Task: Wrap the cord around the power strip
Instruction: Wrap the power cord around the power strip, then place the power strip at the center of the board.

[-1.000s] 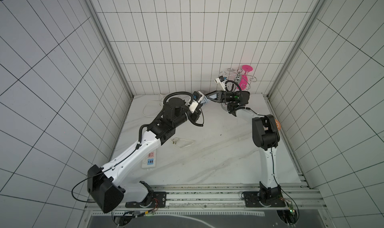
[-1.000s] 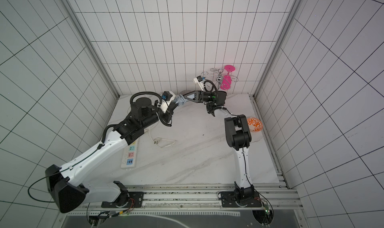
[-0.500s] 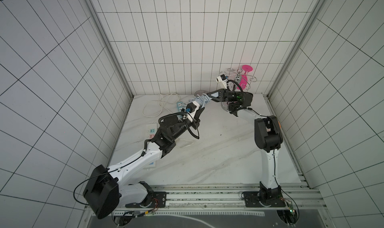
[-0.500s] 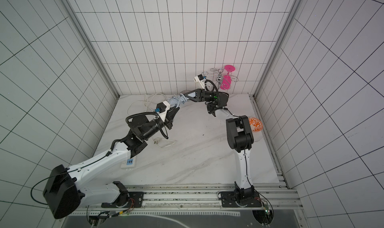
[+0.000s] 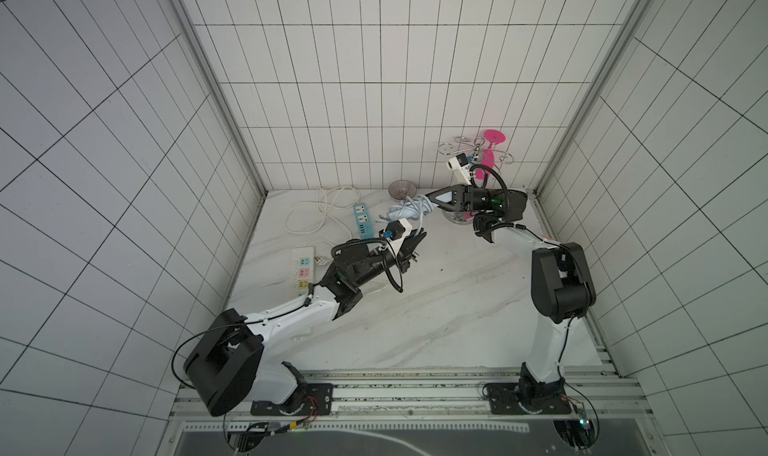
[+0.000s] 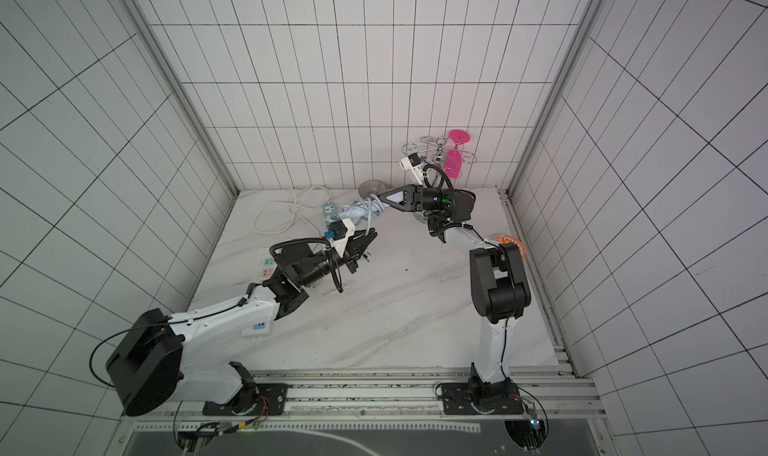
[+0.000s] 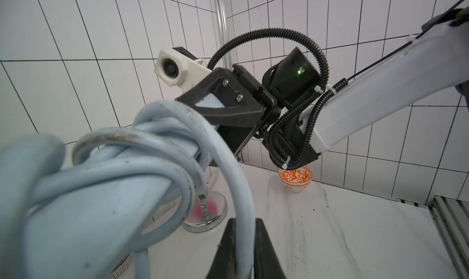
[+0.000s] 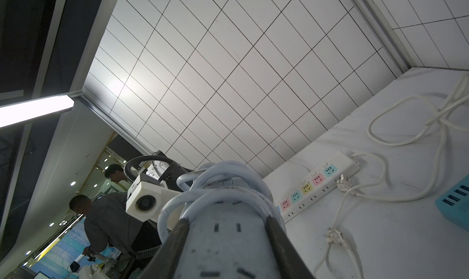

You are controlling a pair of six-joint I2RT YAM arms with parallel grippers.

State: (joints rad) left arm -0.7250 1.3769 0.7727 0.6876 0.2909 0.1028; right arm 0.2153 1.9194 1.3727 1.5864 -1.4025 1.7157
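My right gripper (image 8: 227,223) clamps one end of the power strip (image 8: 228,249), a pale grey-blue bar coiled in its matching cord (image 8: 223,188), raised beside the turquoise strip (image 5: 362,219). My left gripper (image 7: 245,227) pinches the cord's loose run.

Right claw (image 5: 430,202) clamped on power strip (image 5: 394,214), cord (image 5: 417,205) coiled around it, left claw (image 5: 419,237) just beside.

White arms (image 5: 286,312) — black joints (image 5: 561,283), ribbed cables (image 7: 266,33)

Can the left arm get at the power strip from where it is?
Probably yes: the right end effector holds the power strip aloft just beyond the left end effector, with only the cord it grips between them.
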